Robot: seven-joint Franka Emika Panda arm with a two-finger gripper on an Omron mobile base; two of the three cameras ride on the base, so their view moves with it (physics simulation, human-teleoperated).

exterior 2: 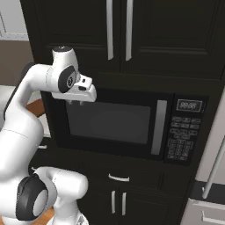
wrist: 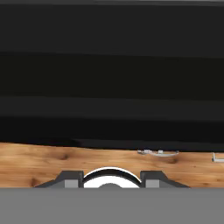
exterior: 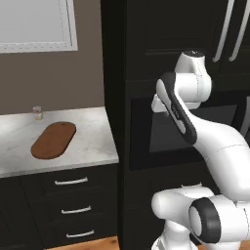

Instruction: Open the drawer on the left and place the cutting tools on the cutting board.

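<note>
Dark kitchen cabinets stand all around, with a pale marble counter [exterior: 88, 141] on the left side. On that counter lies the cutting board [exterior: 53, 139], brown and flat with round ends. A small glass jar [exterior: 37, 113] stands near it, close to the back wall. Under the counter are three black drawers, one above the other. The top one is the drawer [exterior: 71, 181] with a thin silver handle, and it is shut. The cutting tools cannot be seen.

The white arm bends up in front of a tall black cabinet. To the right of the arm is a black microwave [exterior 2: 118, 123] with a button pad [exterior 2: 180, 143]. Two long silver handles [exterior 2: 118, 28] hang on the cupboard doors above it.

The end effector [exterior 2: 74, 102] hangs high up, just in front of the microwave's top left corner, and points down. Its two dark tips [wrist: 73, 178] stand apart in the hand view, with nothing between them. Below them in that view are a wooden floor [wrist: 39, 162] and dark cabinet fronts.
</note>
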